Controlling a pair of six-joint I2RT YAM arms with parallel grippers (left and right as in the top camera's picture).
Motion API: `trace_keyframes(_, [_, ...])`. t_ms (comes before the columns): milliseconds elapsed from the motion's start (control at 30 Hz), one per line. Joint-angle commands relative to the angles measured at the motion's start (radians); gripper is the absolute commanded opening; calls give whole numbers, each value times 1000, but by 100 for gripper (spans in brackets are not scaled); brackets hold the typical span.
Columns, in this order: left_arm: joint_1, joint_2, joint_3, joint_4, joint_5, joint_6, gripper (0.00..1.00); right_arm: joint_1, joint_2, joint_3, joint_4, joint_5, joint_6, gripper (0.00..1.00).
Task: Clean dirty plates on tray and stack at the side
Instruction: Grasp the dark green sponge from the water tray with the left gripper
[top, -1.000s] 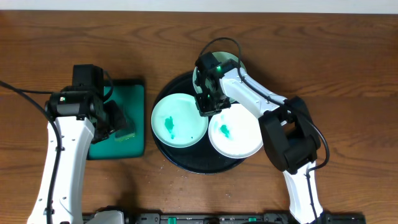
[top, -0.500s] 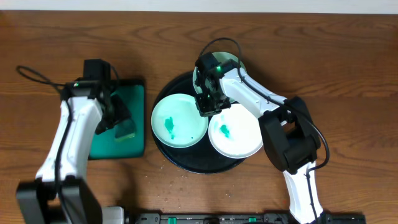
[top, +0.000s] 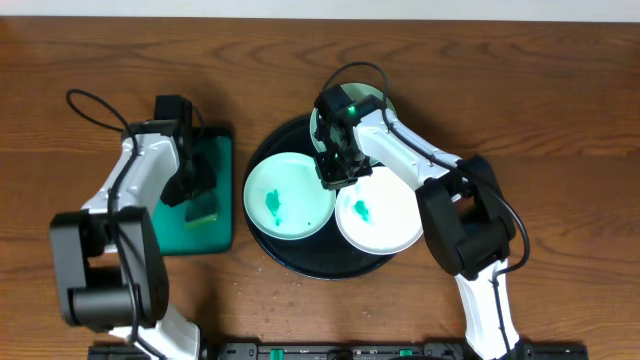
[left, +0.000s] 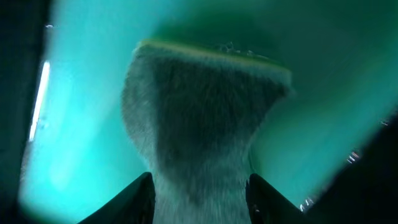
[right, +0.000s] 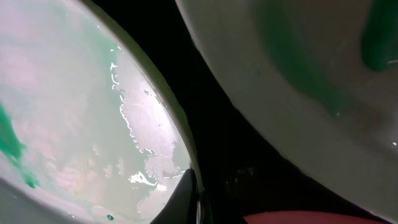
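Wooden table (top: 560, 90) with the black tray (top: 310, 262) at its centre. I read this step as sponge pick-up, with no wiping begun.

Two green-smeared plates (top: 289, 194) lie side by side and a third behind them on the tray, and none is stacked beside it. Left of the tray, over the small green tray (top: 215, 150), my left gripper (top: 197, 195) is part open around the sponge (left: 205, 124), not yet pinching it. My right gripper (top: 338, 178) sits closed over the tray's middle, in the gap between the two front plates and right at one rim. I cannot tell whether it nips that rim. Risks as I judge them: a sideways move of the right gripper could tip or shove a plate into its neighbour, and too shallow a pinch could let the wet sponge slip on the way to the tray.
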Motion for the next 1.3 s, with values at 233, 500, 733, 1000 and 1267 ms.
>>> trace_keyframes(233, [5, 35, -7, 54, -9, 17, 46, 6, 14, 0, -19, -10, 5, 3])
trace_keyframes(500, [5, 36, -23, 70, -9, 18, 34, 6, 14, 0, -21, -11, 5, 2])
trace_keyframes(733, [5, 50, -62, 98, -7, 17, 15, 6, 14, 0, -28, -10, 5, 3])
trace_keyframes(1000, [5, -40, -32, 86, 49, 36, 7, 6, 14, 0, -35, -10, 5, 2])
trace_keyframes(1267, [2, -406, -24, 76, 43, 114, 7, 6, 14, 0, -40, -10, -4, 2])
